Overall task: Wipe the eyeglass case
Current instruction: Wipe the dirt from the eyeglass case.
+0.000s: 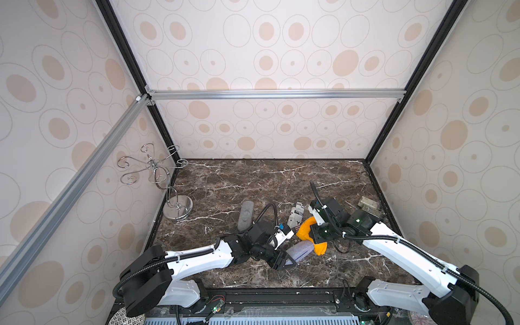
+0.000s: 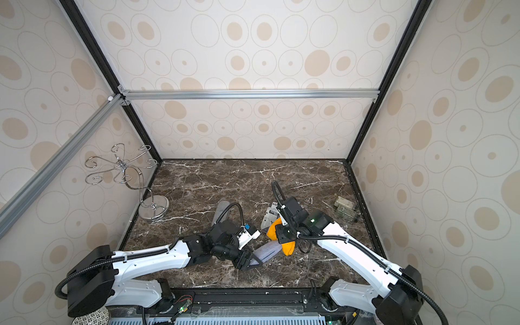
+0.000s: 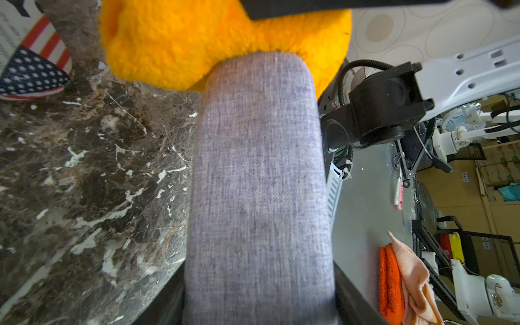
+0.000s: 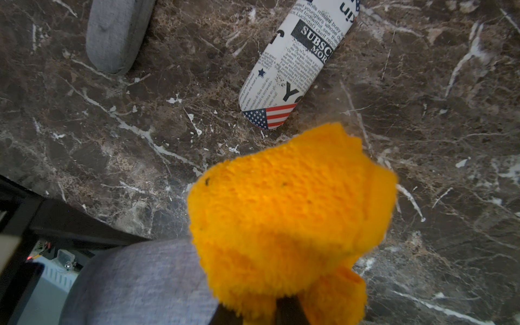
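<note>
Item under task: eyeglass case (image 1: 301, 251), blue-grey woven fabric, located toward the front edge of the surface (image 1: 253, 180), about midway between its left and right edges. It lies at a slant, with one end toward the front edge and the other toward the right rear. Whether it rests on the surface or is lifted clear cannot be determined.

Left tool (image 1: 284, 261): clamped on the front end of the eyeglass case. The left wrist view shows the case (image 3: 261, 183) running straight out from between the dark fingers.

Right tool (image 1: 316, 237): closed on a bunched orange cloth (image 1: 305, 229). The fingertips are buried in the pile. In the right wrist view the cloth (image 4: 289, 211) overlaps the far end of the case (image 4: 140, 281); the left wrist view shows cloth (image 3: 197, 42) touching that rounded end.

Both top views agree: cloth (image 2: 273, 230) sits over the far end of the case (image 2: 268, 250), with the right tool (image 2: 282, 235) above it and the left tool (image 2: 251, 260) at the opposite end.

Other items on the surface:
- Grey case (image 1: 245, 215), behind the left arm.
- Newsprint-pattern case (image 1: 295, 216) with a flag motif at one end, just behind the cloth and apart from it.
- Chrome wire stand (image 1: 177, 208), at the left edge.
- Two greenish blocks (image 1: 368, 205), near the right edge.
</note>
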`<state>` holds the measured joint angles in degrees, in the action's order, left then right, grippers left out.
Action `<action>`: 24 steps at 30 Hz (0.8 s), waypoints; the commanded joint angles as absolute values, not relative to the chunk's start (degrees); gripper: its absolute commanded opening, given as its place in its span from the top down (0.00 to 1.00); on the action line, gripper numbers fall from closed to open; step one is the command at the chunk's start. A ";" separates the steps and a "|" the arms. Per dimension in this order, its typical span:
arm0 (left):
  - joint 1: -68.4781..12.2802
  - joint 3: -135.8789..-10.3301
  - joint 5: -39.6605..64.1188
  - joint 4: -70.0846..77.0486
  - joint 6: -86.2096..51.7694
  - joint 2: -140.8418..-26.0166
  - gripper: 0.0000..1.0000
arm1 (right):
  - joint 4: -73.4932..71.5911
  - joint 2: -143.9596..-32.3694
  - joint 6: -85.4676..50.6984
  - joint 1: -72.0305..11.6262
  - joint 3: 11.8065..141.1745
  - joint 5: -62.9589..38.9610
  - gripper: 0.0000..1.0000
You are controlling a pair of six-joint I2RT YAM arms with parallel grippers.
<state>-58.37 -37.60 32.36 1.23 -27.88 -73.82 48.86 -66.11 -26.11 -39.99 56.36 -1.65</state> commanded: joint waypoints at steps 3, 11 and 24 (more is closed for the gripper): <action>-61.33 -39.55 27.40 6.12 -20.82 -70.06 0.50 | 49.15 -60.71 -25.87 -34.55 53.39 -3.17 1.00; -72.64 -44.88 -0.84 -4.09 -10.33 -70.55 0.50 | 55.70 -58.07 -20.06 -28.68 57.91 -9.67 1.00; -82.93 -50.24 -25.97 -7.05 -0.43 -73.67 0.51 | 58.29 -64.24 -13.18 -28.64 65.85 -22.48 1.00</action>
<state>-82.48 -47.31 -20.62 -7.77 -4.27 -73.71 56.27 -63.64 -16.69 -28.80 63.81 -15.94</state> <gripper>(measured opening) 0.621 0.132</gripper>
